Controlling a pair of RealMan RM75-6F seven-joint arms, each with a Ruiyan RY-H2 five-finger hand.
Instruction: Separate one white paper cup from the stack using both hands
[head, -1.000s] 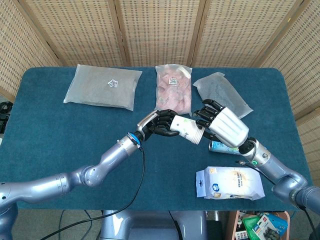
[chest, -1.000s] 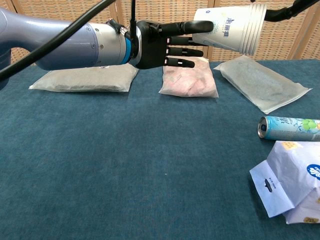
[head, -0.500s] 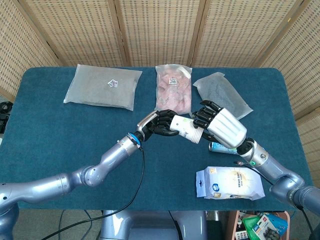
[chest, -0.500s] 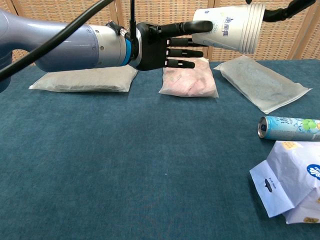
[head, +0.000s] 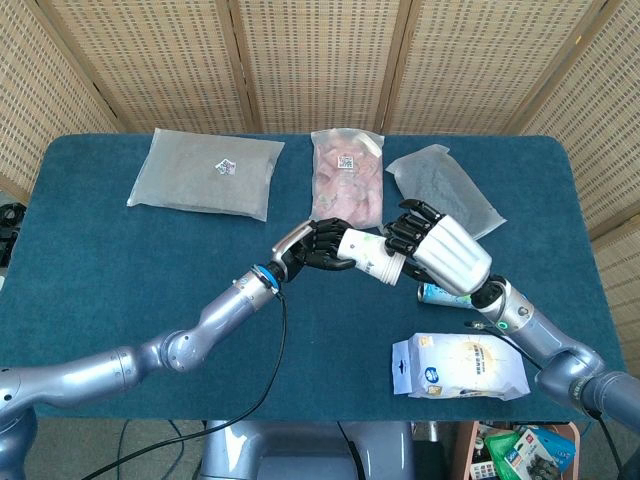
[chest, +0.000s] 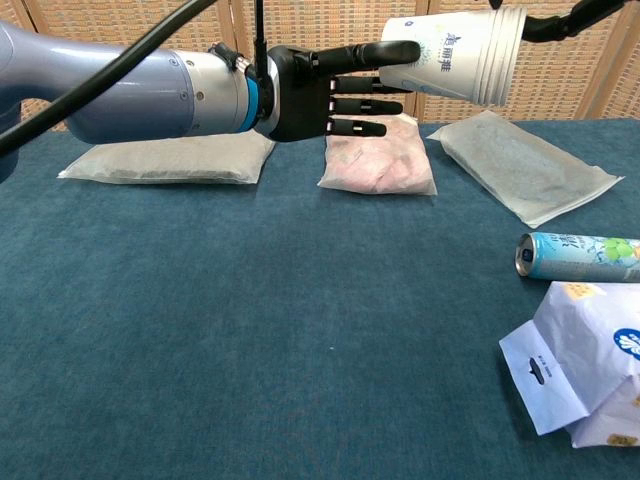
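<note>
While both hands hold the stack of white paper cups (chest: 452, 66) on its side in the air above the middle of the table (head: 100, 270), nothing has come apart yet; the left hand (head: 312, 250) wraps its dark fingers around the narrow bottom end, and the right hand (head: 440, 248) grasps the wide rim end, its fingers curled over the top.

By my judgement, the main risk is that several cups slide off together, since the rims sit tightly nested; a hard squeeze could also crush the thin paper wall; a loose grip on the bottom could let the stack drop.

Below lies open blue cloth toward the near left corner; the pink food pouch (head: 348, 178) and grey pouch (head: 445, 187) lie just behind, the drink can (chest: 580, 257) and white packet (head: 460, 366) near the right edge.
</note>
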